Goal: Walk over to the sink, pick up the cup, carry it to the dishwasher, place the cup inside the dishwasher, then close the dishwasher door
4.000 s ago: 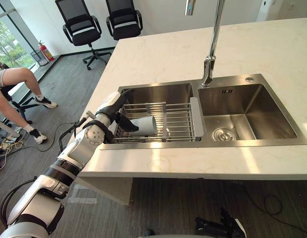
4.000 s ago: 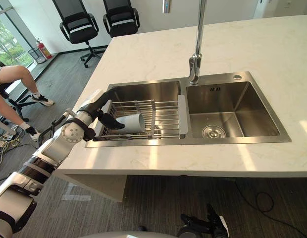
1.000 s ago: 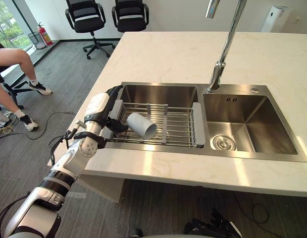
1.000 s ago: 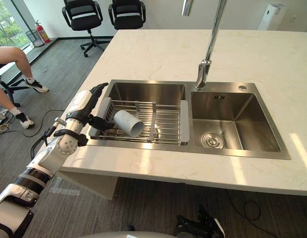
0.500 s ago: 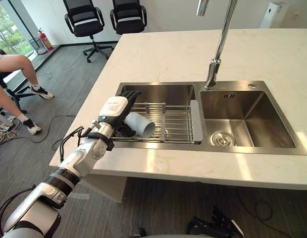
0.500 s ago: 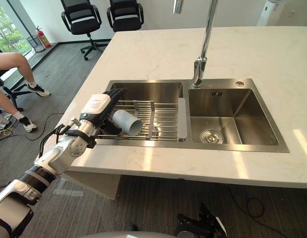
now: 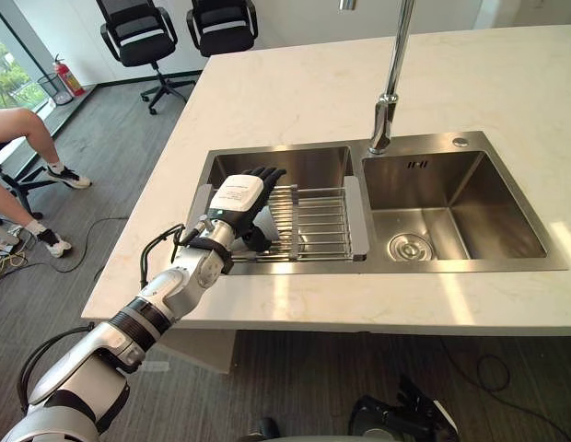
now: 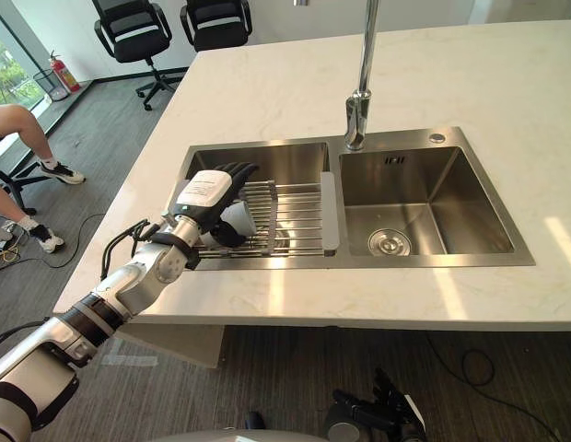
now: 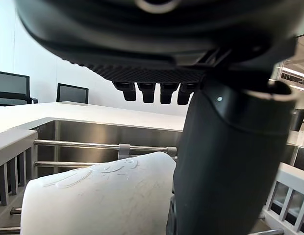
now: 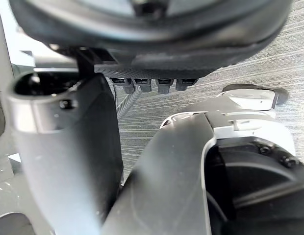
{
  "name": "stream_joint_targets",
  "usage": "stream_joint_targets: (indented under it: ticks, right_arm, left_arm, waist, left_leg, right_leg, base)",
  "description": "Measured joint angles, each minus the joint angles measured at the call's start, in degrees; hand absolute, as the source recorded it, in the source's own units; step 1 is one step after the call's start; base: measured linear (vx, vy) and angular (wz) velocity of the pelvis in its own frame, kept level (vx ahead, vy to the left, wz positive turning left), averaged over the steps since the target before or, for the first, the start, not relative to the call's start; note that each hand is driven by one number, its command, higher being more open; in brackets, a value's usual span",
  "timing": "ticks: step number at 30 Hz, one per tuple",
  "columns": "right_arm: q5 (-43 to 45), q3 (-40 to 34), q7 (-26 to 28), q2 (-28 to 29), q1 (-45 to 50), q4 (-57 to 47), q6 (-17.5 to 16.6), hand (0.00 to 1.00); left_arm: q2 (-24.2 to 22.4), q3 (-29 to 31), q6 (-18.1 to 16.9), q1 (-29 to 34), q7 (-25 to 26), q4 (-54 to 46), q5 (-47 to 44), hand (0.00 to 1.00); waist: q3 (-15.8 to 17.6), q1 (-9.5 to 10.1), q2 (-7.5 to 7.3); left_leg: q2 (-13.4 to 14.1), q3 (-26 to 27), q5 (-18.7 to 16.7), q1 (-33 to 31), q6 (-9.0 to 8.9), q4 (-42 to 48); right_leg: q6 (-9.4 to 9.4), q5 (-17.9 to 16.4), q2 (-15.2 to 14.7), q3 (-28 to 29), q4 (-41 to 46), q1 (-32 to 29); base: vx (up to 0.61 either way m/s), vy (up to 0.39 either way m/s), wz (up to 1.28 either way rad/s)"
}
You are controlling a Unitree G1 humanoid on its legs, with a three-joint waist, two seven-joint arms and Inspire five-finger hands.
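One hand, seemingly flat, over cup.

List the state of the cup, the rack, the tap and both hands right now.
cup: lying on its side on the rack, under the left hand.
rack: sitting across the left basin.
tap: no water running.
left hand: open, over the cup, thumb beside it.
right hand: open, hanging low, holding nothing.

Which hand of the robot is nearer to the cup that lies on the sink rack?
Left. The left hand is spread directly over the cup on the rack; the right hand hangs low, below the counter, well apart from it.
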Motion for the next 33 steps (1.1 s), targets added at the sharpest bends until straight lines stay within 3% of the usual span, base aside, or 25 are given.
stream_joint_targets:
  ticks: [5, 9, 15, 21, 26, 27, 33]
  right_arm:
    - [0.1, 0.0, -0.5, -0.9, 0.0, -1.2, 0.7, 1.0]
    - [0.5, 0.2, -1.0, -1.0, 0.1, -2.7, 1.4, 1.0]
    - [0.6, 3.2, -5.5, -0.7, -0.6, -5.6, 7.1, 1.0]
    - [0.6, 5.1, -9.1, -1.0, -1.9, -5.9, 9.8, 1.0]
    - [0.6, 6.7, -11.1, -1.6, -2.5, -5.9, 11.3, 1.0]
    - [0.6, 6.8, -11.2, -1.6, -2.5, -5.9, 11.5, 1.0]
    - [0.6, 8.4, -12.9, -1.8, -2.9, -5.8, 12.1, 1.0]
  left_arm:
    - [-1.7, 0.0, 2.8, -0.6, -0.3, 1.4, -0.8, 1.0]
    - [-2.2, 0.0, 5.0, -1.5, -0.3, 4.1, -6.6, 1.0]
    - [-2.7, 2.4, 5.0, -0.6, -0.3, 7.3, -11.7, 1.0]
    - [-3.5, 6.5, 5.1, 1.6, -0.3, 9.1, -16.9, 1.0]
    - [-4.1, 8.2, 5.0, 2.1, -0.9, 9.6, -18.2, 1.0]
    - [-4.2, 8.6, 5.0, 2.1, -1.3, 9.6, -18.2, 0.0]
    - [-4.5, 8.8, 2.3, 1.9, -7.1, 9.6, -8.9, 0.0]
  waist:
    - [0.4, -0.47, -0.01]
    - [1.5, -1.11, -0.01]
    - [2.0, -1.22, 0.3]
    - [2.4, -1.32, 1.16]
    - [2.6, -1.47, 1.46]
    - [2.6, -1.46, 1.46]
    - [2.6, -1.53, 1.49]
  left_leg:
    - [-0.3, 0.2, -0.1, -0.7, 0.16, 0.2]
    - [-0.4, 0.6, -0.3, -1.0, 0.17, 0.5]
    - [-0.7, 0.1, -0.3, -0.4, 0.14, 0.5]
    - [-0.8, -0.3, 0.0, -0.1, 0.03, 0.6]
    - [-1.2, -0.8, 1.0, -0.9, -0.39, 0.5]
    - [-1.3, -0.8, 1.3, -1.0, -0.43, 0.5]
    - [-1.6, -0.9, 2.9, -1.2, -0.64, 0.5]
  right_leg:
    - [0.04, -0.1, -0.3, 0.3, 0.6, -0.9]
    - [-0.14, 0.0, -0.4, 0.7, 0.9, -1.5]
    - [-0.18, -0.2, -0.8, 0.7, 1.3, -1.1]
    - [0.16, 0.3, -0.7, 0.2, -1.2, 0.5]
    - [0.71, 3.0, -0.4, -1.0, -5.8, 2.2]
    - [0.74, 3.3, -0.4, -1.1, -6.3, 2.4]
    - [0.52, 6.1, -0.1, -2.3, -10.6, 4.9]
  base:
    - [0.0, -0.001, -0.01]
    - [0.0, -0.008, -0.04]
    - [0.0, -0.003, 0.0]
    - [-0.01, 0.014, 0.03]
    - [0.0, 0.04, 0.05]
    - [0.0, 0.026, 0.12]
    - [0.0, 0.016, 0.07]
